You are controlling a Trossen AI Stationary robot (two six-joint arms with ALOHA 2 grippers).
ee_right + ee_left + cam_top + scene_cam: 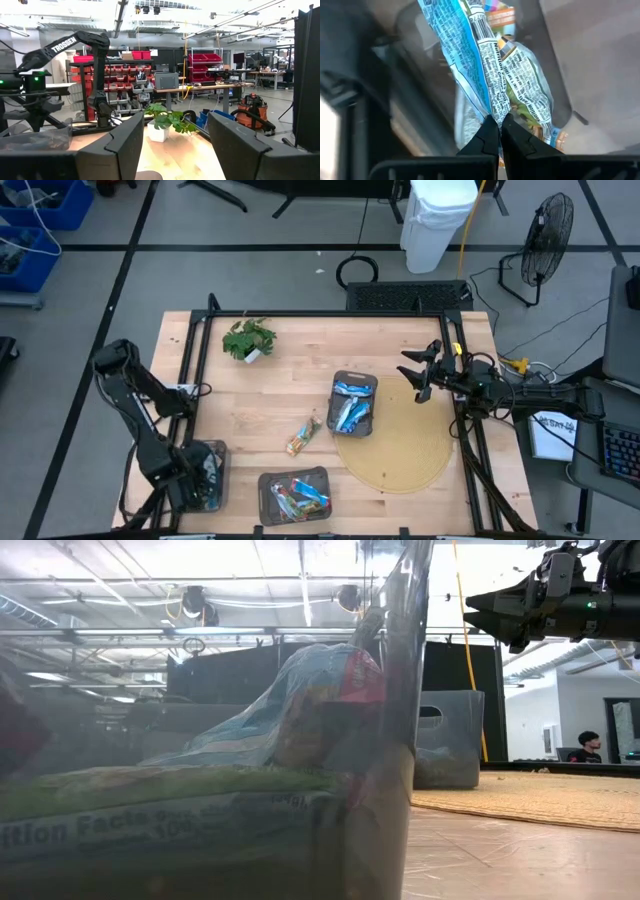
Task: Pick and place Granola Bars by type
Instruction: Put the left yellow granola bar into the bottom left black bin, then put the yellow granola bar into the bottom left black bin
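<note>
Crinkled foil granola bars — oblong, glossy

Left arm: folded at the near-left corner of the desk, elbow raised outward, wrist bent down. Left hand: lowered, fingers pressed together, tips meeting.

Right arm: stretched in level from the right edge of the desk, held high above the surface. Right hand: raised, fingers spread wide apart, nothing between them, pointing across toward the left arm.
</note>
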